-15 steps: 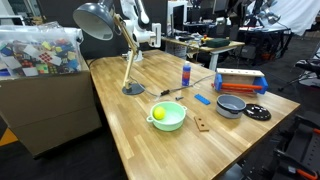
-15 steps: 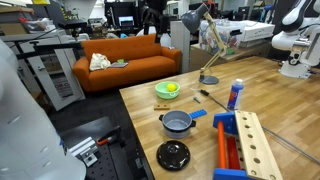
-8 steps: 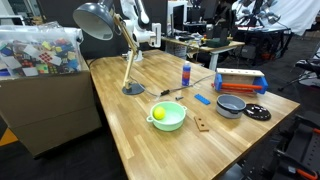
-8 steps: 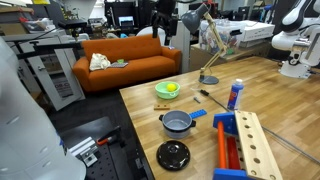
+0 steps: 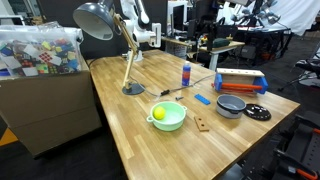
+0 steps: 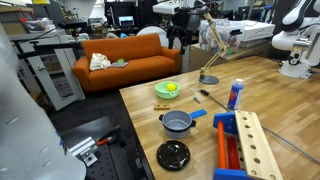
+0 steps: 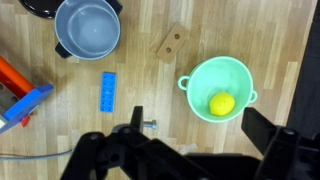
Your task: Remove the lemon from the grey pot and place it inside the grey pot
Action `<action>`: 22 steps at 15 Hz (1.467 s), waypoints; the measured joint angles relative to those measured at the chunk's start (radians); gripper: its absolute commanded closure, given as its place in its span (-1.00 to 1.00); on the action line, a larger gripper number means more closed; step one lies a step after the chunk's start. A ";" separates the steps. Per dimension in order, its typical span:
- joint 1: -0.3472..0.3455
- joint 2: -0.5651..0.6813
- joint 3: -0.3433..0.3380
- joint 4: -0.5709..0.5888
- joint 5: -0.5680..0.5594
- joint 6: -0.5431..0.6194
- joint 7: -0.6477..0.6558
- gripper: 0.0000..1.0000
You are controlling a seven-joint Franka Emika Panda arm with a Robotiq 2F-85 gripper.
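The lemon lies inside the pale mint-green bowl, not in the grey pot, which stands empty further off. My gripper is open and empty, high above the table, with the bowl between and just beyond its dark fingers. In both exterior views the lemon sits in the green bowl, and the grey pot is on the table apart from it. The gripper hangs well above the table.
A flat black disc lies beside the pot. A blue block, a small wooden piece and a bolt lie between pot and bowl. A blue bottle, a desk lamp and a red-blue toy rack stand behind.
The arm has swung sideways above the table, toward the lamp side in an exterior view. The lemon, bowl and pot have not moved.
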 measured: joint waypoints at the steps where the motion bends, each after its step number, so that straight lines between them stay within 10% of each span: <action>1: 0.000 0.004 0.001 0.006 0.000 -0.001 0.002 -1.00; 22: 0.039 0.181 0.027 0.157 0.039 -0.004 0.258 -1.00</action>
